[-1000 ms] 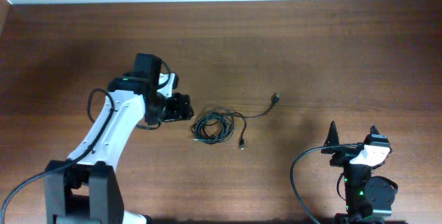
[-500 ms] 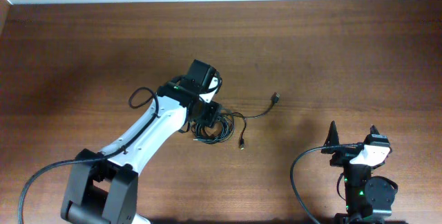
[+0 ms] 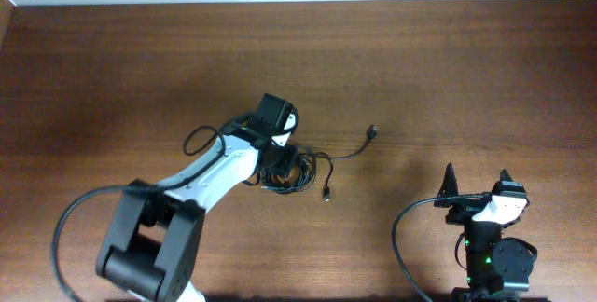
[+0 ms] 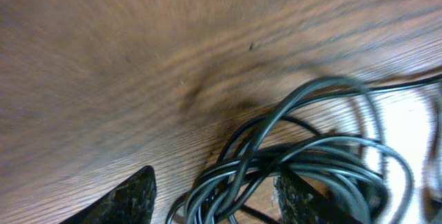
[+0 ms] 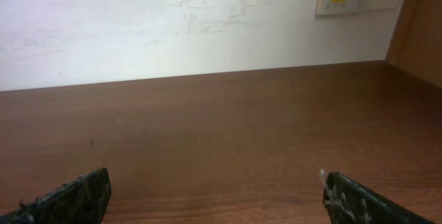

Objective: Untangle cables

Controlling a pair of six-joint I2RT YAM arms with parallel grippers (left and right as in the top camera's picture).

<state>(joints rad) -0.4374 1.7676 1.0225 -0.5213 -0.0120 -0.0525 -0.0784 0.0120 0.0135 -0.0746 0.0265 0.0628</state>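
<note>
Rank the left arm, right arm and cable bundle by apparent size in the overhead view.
1. left arm
2. right arm, folded, cropped by the frame edge
3. cable bundle, partly hidden under the left arm

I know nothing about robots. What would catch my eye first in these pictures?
A tangled coil of thin black cables lies in the middle of the wooden table, plug ends trailing right. The left gripper hangs over it, fingers apart astride some strands. The right gripper sits wide open at the near right edge.
</note>
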